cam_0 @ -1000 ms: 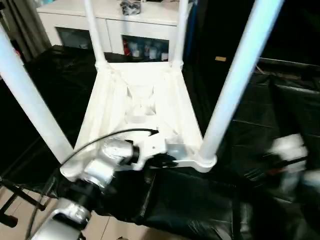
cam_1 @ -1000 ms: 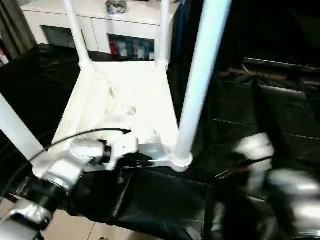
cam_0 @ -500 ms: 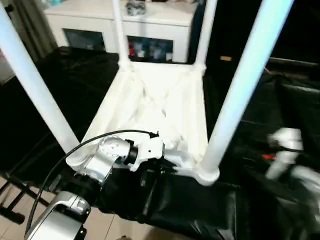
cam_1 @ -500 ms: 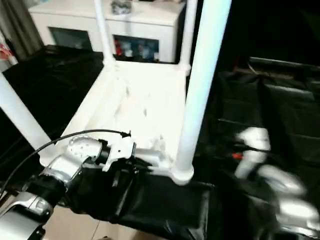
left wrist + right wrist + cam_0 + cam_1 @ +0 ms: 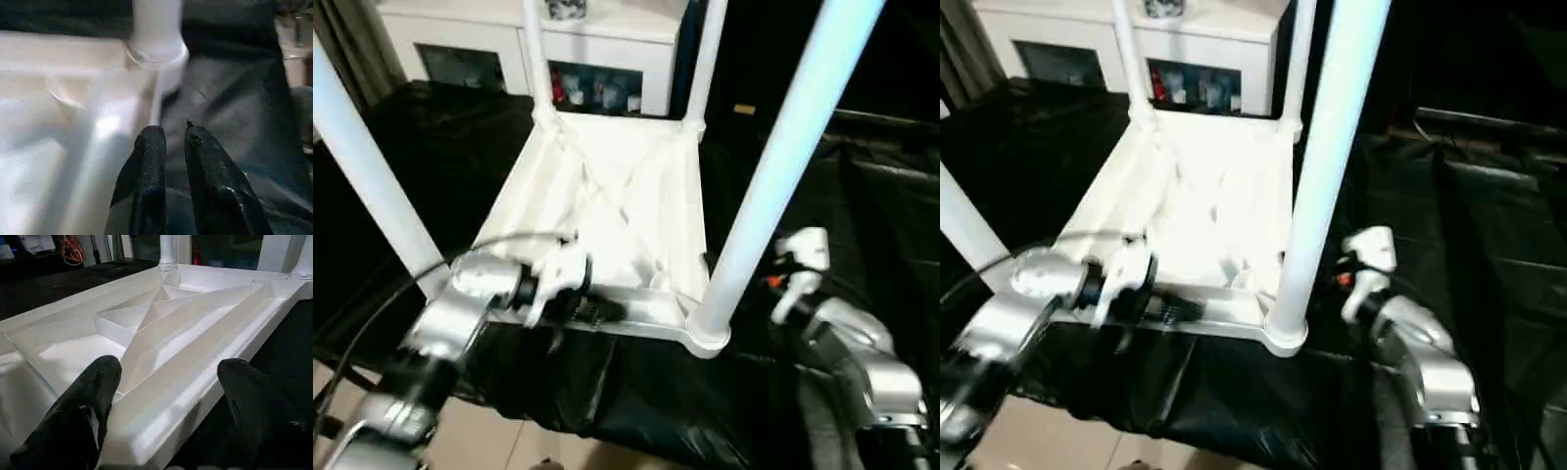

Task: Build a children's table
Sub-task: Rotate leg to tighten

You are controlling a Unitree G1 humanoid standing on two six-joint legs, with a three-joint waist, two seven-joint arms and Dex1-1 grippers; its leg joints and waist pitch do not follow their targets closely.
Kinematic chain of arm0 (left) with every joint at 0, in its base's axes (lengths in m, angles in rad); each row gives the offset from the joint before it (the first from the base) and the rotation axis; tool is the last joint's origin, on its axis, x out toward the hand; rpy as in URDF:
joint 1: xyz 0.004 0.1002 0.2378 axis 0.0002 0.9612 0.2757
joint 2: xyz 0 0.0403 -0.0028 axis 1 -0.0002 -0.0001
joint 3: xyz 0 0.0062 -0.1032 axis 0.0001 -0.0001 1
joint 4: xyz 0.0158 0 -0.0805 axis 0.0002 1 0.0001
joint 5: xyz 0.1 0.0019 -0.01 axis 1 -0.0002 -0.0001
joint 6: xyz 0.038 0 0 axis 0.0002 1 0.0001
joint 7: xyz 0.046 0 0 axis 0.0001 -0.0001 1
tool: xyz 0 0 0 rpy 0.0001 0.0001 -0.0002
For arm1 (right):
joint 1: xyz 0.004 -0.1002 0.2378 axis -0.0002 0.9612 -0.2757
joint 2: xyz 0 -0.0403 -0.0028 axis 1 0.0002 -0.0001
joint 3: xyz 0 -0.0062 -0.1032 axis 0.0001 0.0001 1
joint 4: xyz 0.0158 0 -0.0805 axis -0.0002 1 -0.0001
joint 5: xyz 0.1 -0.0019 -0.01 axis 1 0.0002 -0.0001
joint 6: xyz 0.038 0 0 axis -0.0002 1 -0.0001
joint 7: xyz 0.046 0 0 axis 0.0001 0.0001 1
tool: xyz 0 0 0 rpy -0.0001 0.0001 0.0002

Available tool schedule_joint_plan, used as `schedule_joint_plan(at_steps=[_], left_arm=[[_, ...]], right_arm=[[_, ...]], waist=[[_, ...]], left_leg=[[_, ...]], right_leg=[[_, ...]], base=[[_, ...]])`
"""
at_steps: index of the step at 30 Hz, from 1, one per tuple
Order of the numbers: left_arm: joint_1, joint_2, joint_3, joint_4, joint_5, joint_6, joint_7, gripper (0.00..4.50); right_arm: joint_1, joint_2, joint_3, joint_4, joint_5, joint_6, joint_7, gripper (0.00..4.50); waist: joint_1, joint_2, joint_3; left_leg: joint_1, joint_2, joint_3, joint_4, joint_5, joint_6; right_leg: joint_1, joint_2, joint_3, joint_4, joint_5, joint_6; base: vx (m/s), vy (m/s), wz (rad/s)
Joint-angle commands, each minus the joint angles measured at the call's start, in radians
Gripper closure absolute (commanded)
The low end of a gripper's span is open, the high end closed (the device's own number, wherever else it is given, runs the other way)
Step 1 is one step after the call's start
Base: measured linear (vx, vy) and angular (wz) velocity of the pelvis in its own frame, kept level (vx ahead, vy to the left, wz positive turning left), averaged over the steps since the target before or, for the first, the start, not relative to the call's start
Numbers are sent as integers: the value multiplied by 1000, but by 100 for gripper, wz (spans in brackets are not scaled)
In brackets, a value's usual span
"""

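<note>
The right pincer [image 5: 166,396] gapes wide astride the upturned children's table [image 5: 195,328] rim.

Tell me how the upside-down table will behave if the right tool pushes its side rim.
The table probably slides on the glossy black sheet. Hollow ribbed plastic suggests it's light yet stiff. Its four upright legs may make it tippy.

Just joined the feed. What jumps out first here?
The white table lies upside down on black sheeting, four legs pointing up; the near right leg dominates. The left gripper sits at the near edge beside that leg's socket. The right gripper straddles the rim, open.
</note>
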Motion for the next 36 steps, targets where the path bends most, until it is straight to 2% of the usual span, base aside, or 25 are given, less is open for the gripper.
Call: schedule_joint_plan(at_steps=[1, 4, 7, 10, 12, 16, 17, 19, 20, 21, 23, 25, 26, 27, 28, 29, 30, 31, 32, 33, 34, 35, 36], left_arm=[[4, 25, -31, -30, 30, 18, -13, 364], [11, 48, -53, -42, 63, 42, 15, 364], [1, 46, -50, 8, 106, -7, 70, 364], [-6, 46, -37, 35, 115, -29, 103, 364], [7, 61, -15, 3, 76, 0, 96, 364], [50, 75, 35, -108, 1, 84, 84, 364], [76, 79, 64, -172, -43, 134, 85, 364], [114, 87, 115, -265, -110, 213, 97, 364], [151, 99, 168, -347, -172, 280, 122, 364], [170, 101, 197, -380, -196, 312, 141, 364], [197, 99, 239, -416, -225, 352, 183, 364], [221, 59, 295, -428, -205, 330, 284, 364], [221, 59, 295, -428, -205, 330, 284, 364], [224, -68, 367, -386, -99, 243, 551, 364], [223, -123, 384, -372, -52, 242, 661, 364], [229, -155, 380, -377, -13, 256, 740, 364], [242, -206, 366, -388, 35, 257, 854, 364], [245, -215, 368, -381, 35, 236, 871, 364], [245, -219, 371, -376, 32, 222, 876, 364], [260, -292, 374, -370, 30, 146, 970, 364], [270, -324, 366, -374, 39, 132, 1009, 364], [271, -326, 365, -375, 39, 132, 1012, 364], [289, -348, 338, -389, 52, 120, 1035, 364]], right_arm=[[13, -7, 20, -50, 13, 23, 30, 88], [32, -13, 40, -86, 34, 41, 58, 88], [46, -12, 59, -110, 44, 47, 67, 88], [52, -9, 73, -123, 50, 52, 75, 88], [55, -1, 79, -127, 45, 54, 71, 88], [54, 2, 68, -120, 42, 55, 53, 88], [56, 2, 58, -118, 47, 58, 44, 88], [62, 0, 33, -124, 49, 67, 15, 88], [77, -5, 5, -144, 58, 88, -14, 88], [89, -9, -10, -160, 57, 105, -37, 88], [111, -13, -34, -189, 57, 137, -77, 88], [136, -10, -63, -227, 42, 148, -130, 88], [136, -10, -63, -227, 42, 148, -130, 88], [162, 16, -96, -270, 2, 155, -228, 88], [167, 31, -109, -279, -15, 169, -277, 88], [173, 37, -109, -286, -42, 174, -316, 88], [184, 45, -91, -294, -93, 174, -369, 88], [187, 49, -78, -293, -108, 168, -376, 88], [188, 52, -71, -293, -113, 165, -378, 88], [206, 89, -50, -282, -140, 126, -421, 88], [215, 109, -47, -272, -149, 112, -447, 88], [215, 111, -46, -272, -150, 111, -449, 88], [227, 134, -40, -261, -160, 97, -483, 88]], waist=[[1, -5, -60], [0, -5, -60], [0, -5, -61], [1, -4, -60], [4, -4, -57], [3, -4, -58], [5, -8, -60], [5, -5, -60], [5, -5, -59], [6, -6, -57], [6, -9, -53], [8, -9, -50], [9, -10, -50], [6, -12, -48], [10, -13, -48], [12, -11, -50], [6, -9, -50], [8, -2, -50], [8, -8, -50], [5, 5, -54], [4, 4, -54], [3, -5, -56], [4, -7, -59]], left_leg=[[1, 16, 7, -65, -171, 42], [1, 15, 6, -63, -168, 41], [0, 13, 6, -62, -158, 41], [1, 13, 6, -62, -171, 36], [4, 14, 5, -66, -216, 19], [0, 17, 4, -67, -208, 15], [2, 16, 4, -65, -195, 17], [1, 18, 5, -64, -176, 21], [1, 18, 6, -64, -180, 21], [-1, 16, 6, -64, -184, 26], [-1, 11, 7, -65, -204, 30], [-1, 12, 6, -67, -227, 21], [0, 10, 5, -68, -235, 16], [-6, 17, 4, -68, -238, 7], [4, 14, 6, -63, -259, -1], [6, 10, 5, -63, -259, -1], [-5, 13, 0, -69, -247, -13], [-5, 11, -2, -70, -255, -14], [-1, 8, 1, -68, -269, -12], [-6, 7, -4, -69, -270, -12], [-8, 8, -6, -69, -273, -16], [-7, 7, -4, -67, -274, -10], [-10, 6, -4, -66, -257, -3]], right_leg=[[52, -40, 38, -55, -164, -208], [55, -39, 39, -53, -146, -203], [56, -39, 38, -52, -134, -206], [55, -39, 39, -54, -153, -202], [52, -42, 39, -61, -239, -188], [51, -41, 40, -58, -223, -194], [52, -41, 39, -52, -200, -201], [52, -39, 39, -45, -151, -224], [52, -38, 39, -43, -143, -233], [52, -37, 39, -46, -151, -232], [51, -33, 38, -55, -216, -206], [49, -35, 38, -65, -282, -174], [49, -35, 37, -69, -320, -153], [48, -31, 38, -72, -311, -139], [42, -34, 37, -78, -339, -128], [42, -35, 37, -80, -357, -119], [49, -30, 37, -76, -335, -98], [48, -30, 35, -80, -349, -84], [45, -29, 35, -87, -369, -71], [46, -30, 37, -85, -348, -65], [47, -30, 34, -86, -330, -68], [47, -29, 34, -84, -299, -76], [49, -27, 35, -78, -268, -82]], base=[[0, 0, 0], [0, 0, 0], [0, 0, 0], [0, 0, 0], [0, 0, 0], [0, 0, 0], [0, 0, 0], [0, 0, 0], [0, 0, 0], [0, 0, 0], [0, 0, 0], [0, 0, 0], [0, 0, 0], [0, 0, 0], [0, 0, 0], [0, 0, 0], [0, 0, 0], [0, 0, 0], [0, 0, 0], [0, 0, 0], [0, 0, 0], [0, 0, 0], [0, 0, 0]])
